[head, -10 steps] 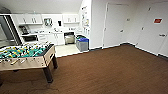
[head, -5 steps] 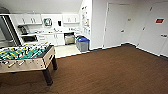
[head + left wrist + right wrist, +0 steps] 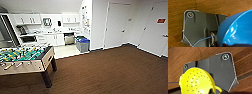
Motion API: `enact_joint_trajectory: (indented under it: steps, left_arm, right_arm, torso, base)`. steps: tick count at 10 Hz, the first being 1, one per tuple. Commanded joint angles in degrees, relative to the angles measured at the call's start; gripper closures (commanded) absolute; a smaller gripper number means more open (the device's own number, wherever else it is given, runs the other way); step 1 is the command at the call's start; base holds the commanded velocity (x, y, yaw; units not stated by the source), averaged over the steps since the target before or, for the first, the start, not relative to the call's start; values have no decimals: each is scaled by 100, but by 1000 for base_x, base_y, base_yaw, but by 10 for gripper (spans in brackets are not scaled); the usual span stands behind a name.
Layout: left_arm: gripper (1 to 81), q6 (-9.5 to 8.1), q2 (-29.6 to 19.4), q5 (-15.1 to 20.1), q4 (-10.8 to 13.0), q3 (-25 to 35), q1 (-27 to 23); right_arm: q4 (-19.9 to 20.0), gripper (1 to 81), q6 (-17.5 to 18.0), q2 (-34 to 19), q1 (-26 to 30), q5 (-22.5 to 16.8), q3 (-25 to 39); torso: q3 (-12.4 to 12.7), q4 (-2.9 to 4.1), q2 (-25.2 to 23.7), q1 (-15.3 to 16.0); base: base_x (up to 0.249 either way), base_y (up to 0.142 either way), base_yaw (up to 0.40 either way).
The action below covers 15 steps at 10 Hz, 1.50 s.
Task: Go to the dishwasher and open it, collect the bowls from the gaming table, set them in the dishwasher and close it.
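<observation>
1. Tilting steeply, the blue bowl (image 3: 238,30) is shown in the left wrist view with its glossy hollow turned toward the camera; being round, it has no long axis to be told.
2. The blue bowl is seen close against the left arm's dark plate, above brown wood-grain floor (image 3: 178,15). Whether the left claw is spread or pinched on the bowl's rim cannot be told.
3. The yellow-green bowl (image 3: 195,82), dotted with small holes, is shown in the right wrist view with its hollow also facing the camera and a looped handle at its edge.
4. The state of the right claw cannot be told either; the yellow-green bowl is seen just in front of the plate, over the same brown floor.
5. In the head view, the dishwasher (image 3: 69,38) is found in the upper middle-left of the frame, under the counter of a small white kitchen, its steel front facing into the room; whether its door is open cannot be made out.
6. A grey bin with a blue lid (image 3: 83,44) is placed just right of the dishwasher, on pale flooring.
7. A table-football table (image 3: 25,58) with a green field is seen at the left edge, its long axis running left to right.
8. White walls and white doors (image 3: 116,25) are seen along the right half.
</observation>
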Motion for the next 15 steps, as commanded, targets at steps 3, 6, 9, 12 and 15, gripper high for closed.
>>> enact_joint_trajectory:
  steps: [3,6,9,12,15]
  left_arm:
    - [811,27,-126,97,49,74,-261]
    - [811,27,-117,97,49,74,-261]
    - [811,27,-117,97,49,74,-261]
    - [811,27,-126,97,40,74,-270]
    - [811,27,-134,97,40,74,-262]
  right_arm:
    - [-79,811,-23,-83,263,-196,19]
    - [-79,811,-14,-91,272,-196,19]
    - [-70,811,-23,-91,272,-196,19]
    - [-70,811,-14,-100,272,-188,19]
    - [-70,811,-14,-91,281,-196,19]
  torso:
    - [0,0,0,0]
    - [-2,0,0,2]
    - [-2,0,0,0]
    - [0,0,0,0]
    - [-2,0,0,2]
  base:
    - [133,0,0]
    - [133,0,0]
    - [133,0,0]
    - [133,0,0]
    - [132,43,0]
